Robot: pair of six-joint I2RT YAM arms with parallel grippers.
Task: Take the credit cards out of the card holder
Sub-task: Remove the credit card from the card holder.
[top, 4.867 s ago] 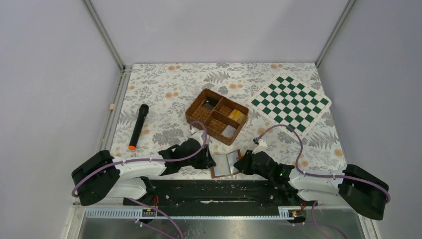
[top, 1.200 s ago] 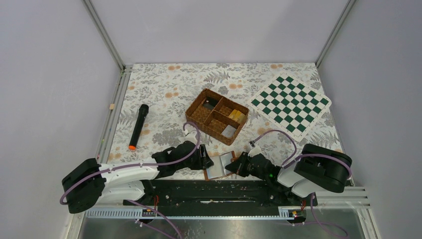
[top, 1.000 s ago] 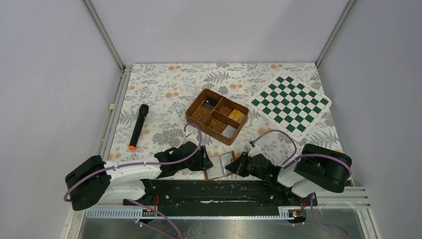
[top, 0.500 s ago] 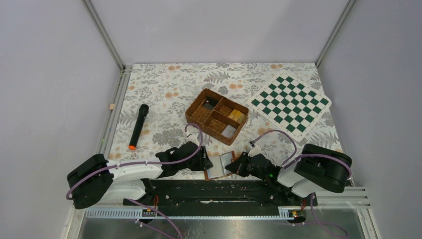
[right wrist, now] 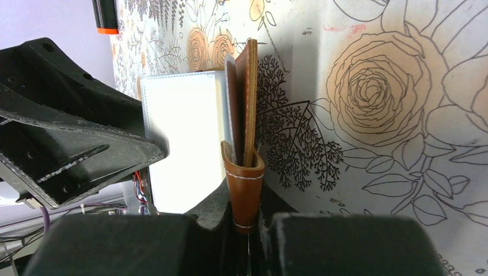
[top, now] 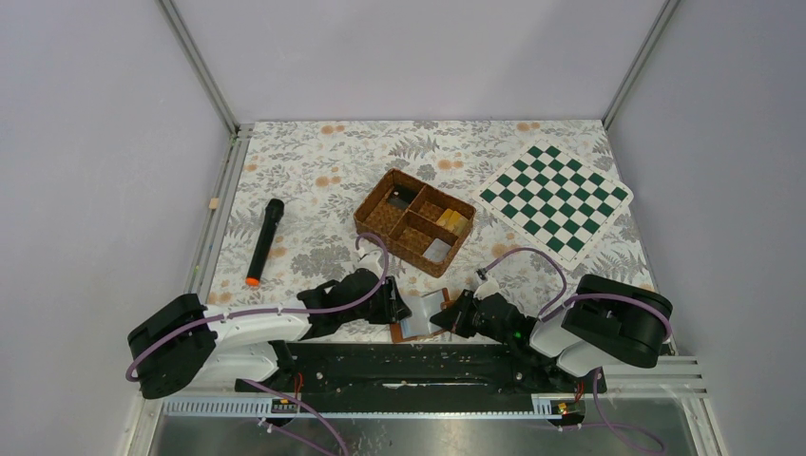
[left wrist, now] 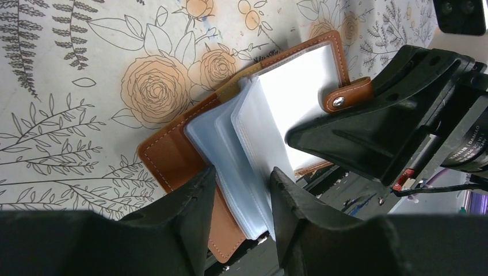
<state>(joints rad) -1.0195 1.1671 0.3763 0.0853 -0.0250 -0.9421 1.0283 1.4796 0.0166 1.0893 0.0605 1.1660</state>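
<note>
The card holder (top: 421, 319) lies open at the table's near edge, a brown bifold with blue-grey pocket pages. My left gripper (top: 397, 309) has its jaws part open around a stack of the pocket pages (left wrist: 241, 175), beside the flat brown cover (left wrist: 172, 161). My right gripper (top: 450, 317) is shut on the other cover and its tab (right wrist: 244, 184), holding that half on edge. The pages in view look blank white. Yellow-gold credit cards (top: 453, 220) lie in a compartment of the woven basket.
The three-compartment woven basket (top: 378, 206) stands just beyond the grippers. A green-and-white chessboard (top: 556, 195) lies at the back right. A black microphone with an orange tip (top: 264, 242) lies at the left. The black mounting rail (top: 409, 361) runs right in front of the card holder.
Since 4.9 s ago the right arm has folded back and stood its half of the card holder up. In the last second my left gripper edged right onto the pocket pages.
</note>
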